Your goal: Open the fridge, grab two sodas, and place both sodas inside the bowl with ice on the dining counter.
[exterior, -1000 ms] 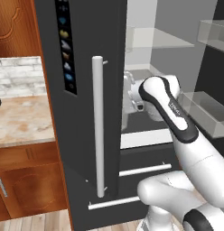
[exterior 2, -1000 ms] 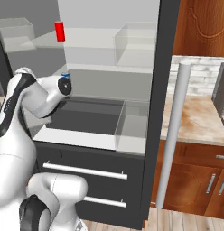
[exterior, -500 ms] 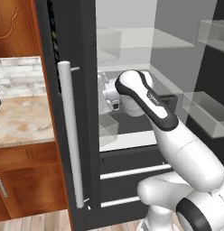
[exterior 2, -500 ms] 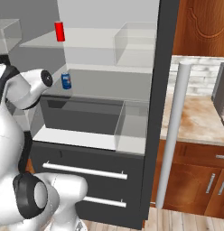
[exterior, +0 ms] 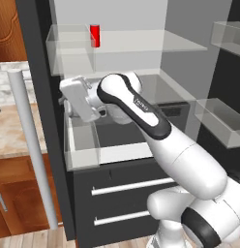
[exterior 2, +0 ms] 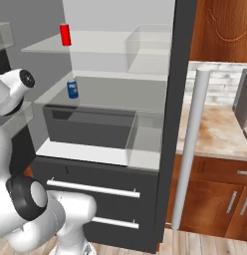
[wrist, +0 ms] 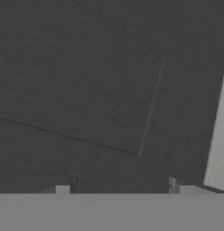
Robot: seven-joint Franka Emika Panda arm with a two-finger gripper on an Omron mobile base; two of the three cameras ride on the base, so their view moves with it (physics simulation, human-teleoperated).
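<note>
The fridge [exterior: 117, 193] stands with its left door [exterior: 39, 97] swung wide and its white interior showing. A red soda [exterior: 95, 35] stands on the upper clear shelf, also seen as the red soda [exterior 2: 65, 34]. One shelf lower, near the front left, is the blue soda [exterior 2: 72, 89]. My white hand [exterior: 77, 99] sits low at the interior's left side, close to the door's edge and well below the red can. My gripper [wrist: 118, 189] is open, facing a dark grey panel with nothing between its tips. The bowl and the dining counter are out of view.
A clear drawer bin [exterior 2: 90, 129] fills the fridge's lower middle, above two dark drawers with white bar pulls [exterior: 131, 186]. The right door's long white handle [exterior 2: 190, 149] stands beside a marble wall counter [exterior 2: 215, 134] on wood cabinets. Door bins [exterior: 223, 121] hang at the right.
The left fridge door has swung further open, its white handle sliding left across the left base view. My arm has swung left with it, uncovering the blue can in the right base view.
</note>
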